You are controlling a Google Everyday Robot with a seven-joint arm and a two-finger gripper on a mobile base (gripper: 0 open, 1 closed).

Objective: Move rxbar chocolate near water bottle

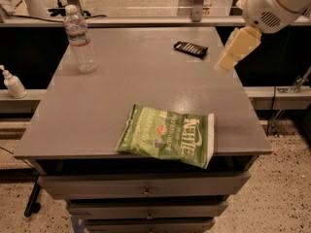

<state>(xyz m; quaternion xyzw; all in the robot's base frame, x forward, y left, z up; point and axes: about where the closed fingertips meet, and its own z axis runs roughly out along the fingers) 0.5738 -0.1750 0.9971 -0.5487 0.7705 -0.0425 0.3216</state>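
Observation:
The rxbar chocolate (191,48) is a small flat black bar with pale lettering, lying at the far right of the grey table (121,86). The water bottle (79,39) stands upright at the far left, clear and ribbed with a white cap and a label band. My gripper (234,50) hangs from the white arm at the upper right, pale yellow, above the table's right side, just right of the bar and apart from it. It holds nothing that shows.
A large green chip bag (167,135) lies near the table's front edge. A small white pump bottle (13,83) stands on a lower shelf at the left. Drawers (146,191) sit under the tabletop. Speckled floor lies to the right.

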